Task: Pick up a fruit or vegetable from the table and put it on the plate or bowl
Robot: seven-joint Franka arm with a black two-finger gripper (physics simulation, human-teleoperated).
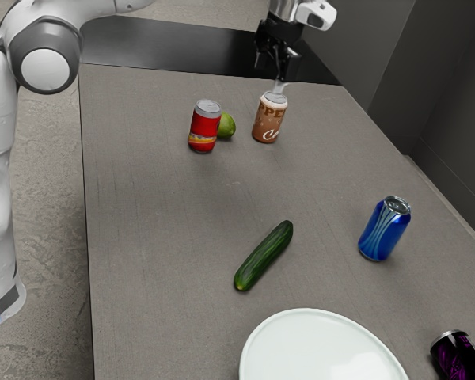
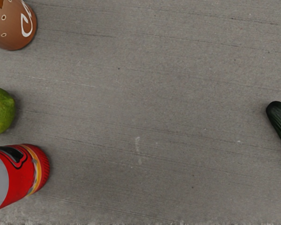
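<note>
The long dark-green cucumber (image 1: 264, 255) lies flat on the grey table (image 1: 142, 237) at the centre of the exterior view. It is just above the round white plate (image 1: 321, 348) and apart from it.

Handling (judged): firm, light, smooth-skinned, prone to roll. Grasp across its middle.

The black gripper (image 1: 278, 75) hangs at top centre above the brown can (image 1: 269, 117). Whether the jaws are released or clenched cannot be told.

Open table surrounds the cucumber. The blue can (image 1: 384, 229) stands toward the exterior view's right.
</note>
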